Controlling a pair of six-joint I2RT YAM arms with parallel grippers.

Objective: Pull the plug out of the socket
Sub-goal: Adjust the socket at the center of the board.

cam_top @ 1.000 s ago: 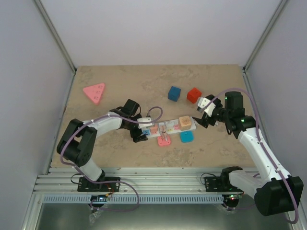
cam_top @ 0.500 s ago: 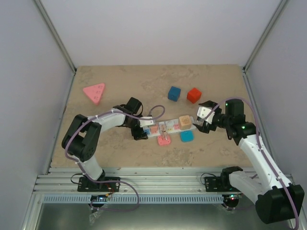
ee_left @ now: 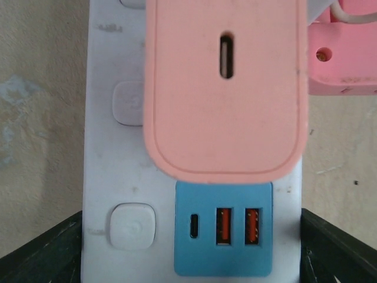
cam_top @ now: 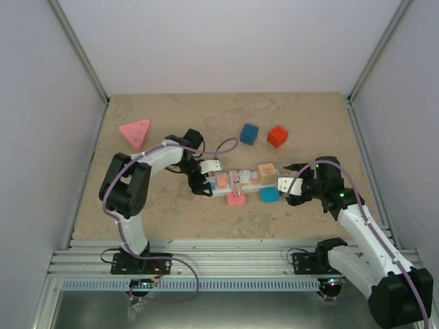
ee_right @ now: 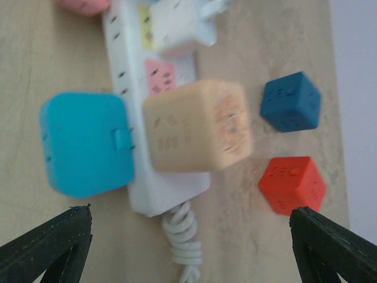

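Note:
The socket, a long white power strip point(cam_top: 243, 184), lies mid-table. A salmon plug point(cam_top: 221, 180), a white plug point(cam_top: 236, 179) and a beige cube plug point(cam_top: 267, 171) sit on it. My left gripper point(cam_top: 200, 184) is at its left end. In the left wrist view the black fingers point(ee_left: 41, 253) press both sides of the strip point(ee_left: 118, 147), below the salmon plug point(ee_left: 227, 88) and a blue USB outlet point(ee_left: 224, 227). My right gripper point(cam_top: 287, 186) is open at the strip's right end. In the right wrist view its jaws point(ee_right: 191, 215) stand wide apart around the coiled cord stub point(ee_right: 185, 236), near the beige cube point(ee_right: 197, 127).
A cyan block point(cam_top: 269, 195) and a pink block point(cam_top: 236, 199) lie against the strip's near side. A blue cube point(cam_top: 249, 133) and a red cube point(cam_top: 277, 136) sit behind it. A pink triangular block point(cam_top: 135, 131) is at the far left. The left arm's purple cable point(cam_top: 223, 149) loops behind the strip.
My right gripper has come down and toward the near edge to the strip's right end. The left arm has swung round at the left end and the strip has turned slightly.

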